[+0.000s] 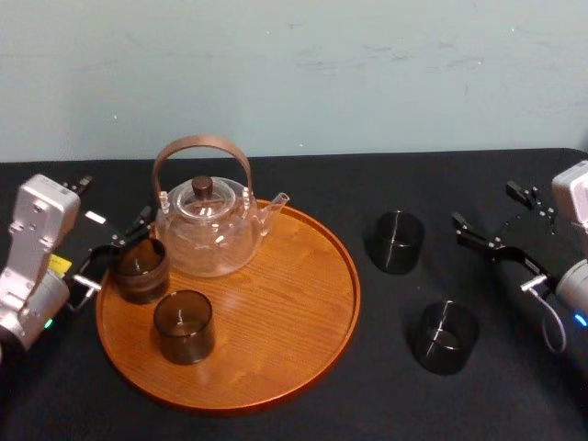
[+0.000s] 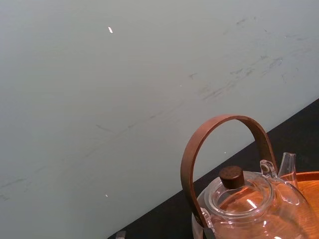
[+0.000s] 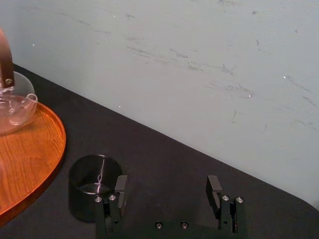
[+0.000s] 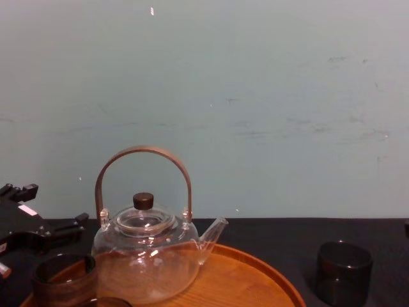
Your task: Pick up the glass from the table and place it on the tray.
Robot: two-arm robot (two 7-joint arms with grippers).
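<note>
We see a plain black table (image 1: 386, 395) under a pale blue-green wall (image 1: 367, 73) marked with faint grey scuffs. The tray (image 1: 276, 312) is orange-brown with fine wood grain. The teapot (image 1: 207, 243) is clear, its handle (image 1: 197, 142) brown and its knob (image 1: 202, 186) dark brown. The glass (image 1: 140, 271) and 2nd glass (image 1: 184, 326) look smoky grey-brown. The 3rd glass (image 1: 397, 242) and 4th glass (image 1: 444, 338) look near black. The left gripper (image 1: 115, 253) and right gripper (image 1: 484, 207) are black, the left arm (image 1: 32, 248) and right arm (image 1: 571, 193) silver-grey.
</note>
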